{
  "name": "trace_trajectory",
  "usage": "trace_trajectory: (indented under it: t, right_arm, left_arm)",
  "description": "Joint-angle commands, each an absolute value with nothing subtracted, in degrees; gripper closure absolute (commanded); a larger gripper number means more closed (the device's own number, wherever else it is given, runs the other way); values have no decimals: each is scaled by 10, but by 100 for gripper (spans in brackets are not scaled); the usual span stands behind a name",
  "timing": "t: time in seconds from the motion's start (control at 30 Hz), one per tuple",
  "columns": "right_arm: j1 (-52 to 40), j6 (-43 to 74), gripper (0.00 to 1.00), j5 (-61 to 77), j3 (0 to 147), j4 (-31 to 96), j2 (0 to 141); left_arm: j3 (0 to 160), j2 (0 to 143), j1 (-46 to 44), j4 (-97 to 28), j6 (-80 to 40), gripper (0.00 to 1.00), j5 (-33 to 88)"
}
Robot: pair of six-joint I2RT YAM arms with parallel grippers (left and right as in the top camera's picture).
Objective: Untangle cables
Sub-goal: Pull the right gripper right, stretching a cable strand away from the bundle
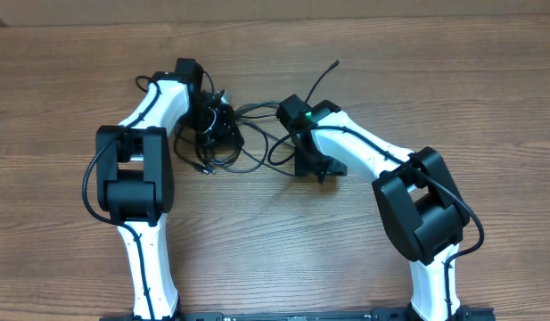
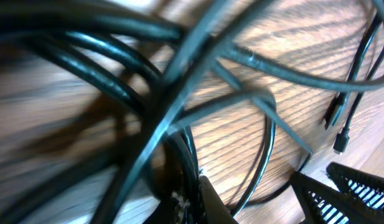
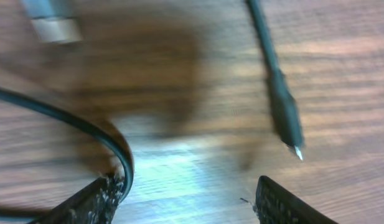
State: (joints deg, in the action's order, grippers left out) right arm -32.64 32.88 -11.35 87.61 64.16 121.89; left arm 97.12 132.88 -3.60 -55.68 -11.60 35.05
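Thin black cables [image 1: 228, 147] lie in a tangled heap on the wooden table, left of centre. My left gripper [image 1: 212, 120] is down in the heap. In the left wrist view its jaws [image 2: 195, 190] are shut with a black cable strand [image 2: 185, 155] pinched between them, and blurred cables [image 2: 179, 81] fill the picture. Two small plugs [image 2: 341, 140] lie on the wood to the right. My right gripper [image 1: 317, 168] stands open just right of the heap. A bend of black cable shows between its fingers [image 3: 185, 193]. A cable loop [image 3: 117, 146] brushes its left finger, and a plug end [image 3: 285, 118] lies ahead.
One loose cable end [image 1: 333, 65] reaches toward the far side of the table [image 1: 453, 80]. A pale connector [image 3: 55, 25] shows blurred at the top left of the right wrist view. Both arms' white links stand along the near half of the table.
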Motion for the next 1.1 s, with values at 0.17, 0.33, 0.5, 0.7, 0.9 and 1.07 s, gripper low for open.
trace_trajectory:
  t: [0.17, 0.33, 0.5, 0.7, 0.9, 1.07]
  right_arm:
    - [-264, 299, 28, -134, 855, 711, 1236]
    - [-220, 299, 28, -135, 854, 718, 1236]
    - [-177, 299, 27, -135, 854, 734, 1236]
    - [-116, 299, 27, -138, 854, 728, 1236]
    - [-65, 299, 27, -150, 854, 730, 1236]
    - [-36, 299, 24, -150, 854, 724, 1236]
  left_arm:
    - [948, 1379, 30, -557, -118, 95, 239]
    - [948, 1379, 58, -556, -118, 96, 238]
    - [948, 1379, 88, -556, -128, 96, 238]
    - [948, 1379, 108, -562, -165, 91, 238]
    - [948, 1379, 108, -562, -165, 90, 240]
    - [948, 1379, 104, -563, -165, 87, 251]
